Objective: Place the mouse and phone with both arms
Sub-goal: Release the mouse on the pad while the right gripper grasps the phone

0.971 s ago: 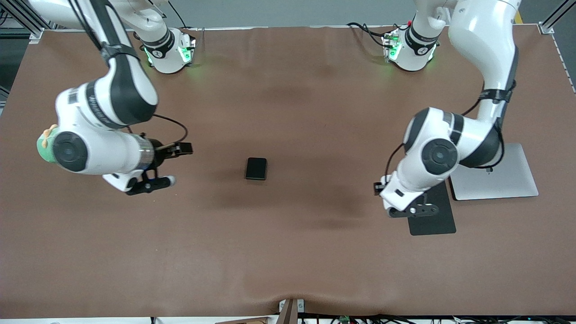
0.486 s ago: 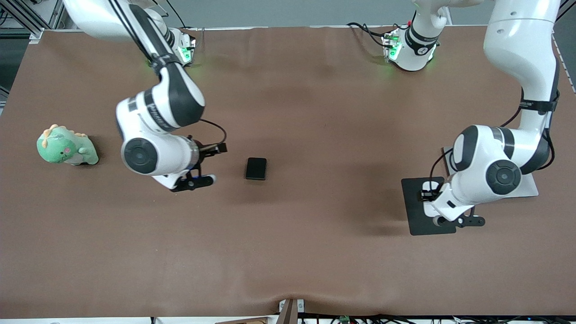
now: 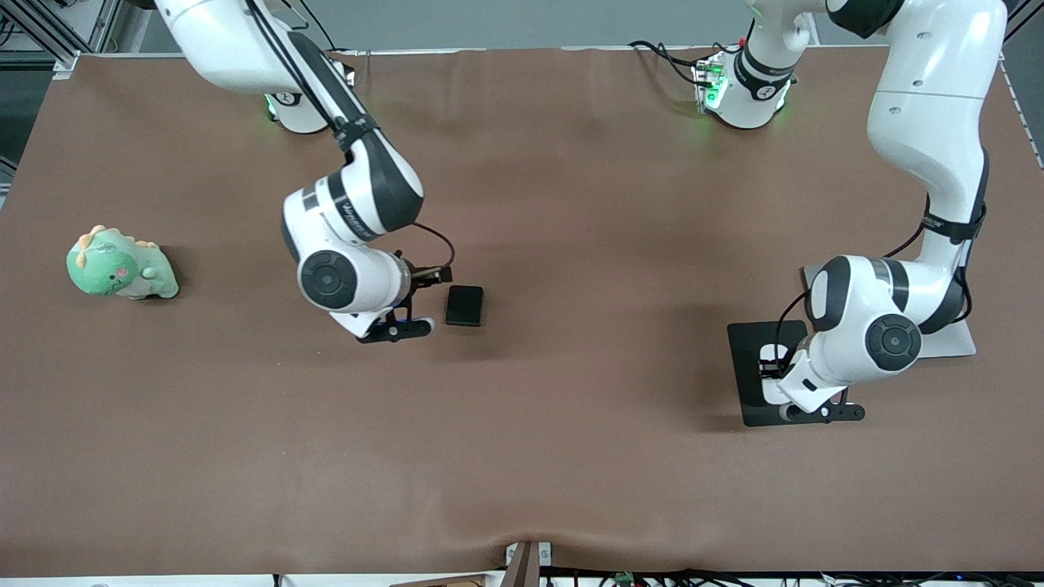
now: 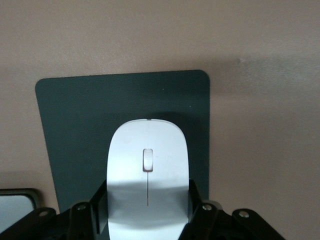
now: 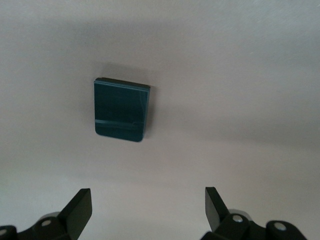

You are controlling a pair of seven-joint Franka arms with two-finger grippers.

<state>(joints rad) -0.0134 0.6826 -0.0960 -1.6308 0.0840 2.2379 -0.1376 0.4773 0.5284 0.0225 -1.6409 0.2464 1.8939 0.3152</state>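
Note:
The black phone [image 3: 464, 306] lies flat in the middle of the table; it also shows in the right wrist view [image 5: 121, 111]. My right gripper [image 3: 419, 303] is open and empty, raised beside the phone on the side toward the right arm's end; in its wrist view [image 5: 147, 200] the phone lies ahead of the fingertips. My left gripper [image 4: 148, 200] is shut on the white mouse [image 4: 148, 175] and holds it over the black mouse pad [image 4: 75, 130]. I cannot tell whether the mouse touches the pad. In the front view the left gripper [image 3: 803, 399] hides most of the mouse.
The mouse pad [image 3: 746, 383] lies toward the left arm's end, beside a closed silver laptop [image 3: 958, 338]. A green dinosaur plush [image 3: 121, 265] sits toward the right arm's end.
My right arm has swung from over the plush to beside the phone. My left arm has carried the mouse over the mouse pad.

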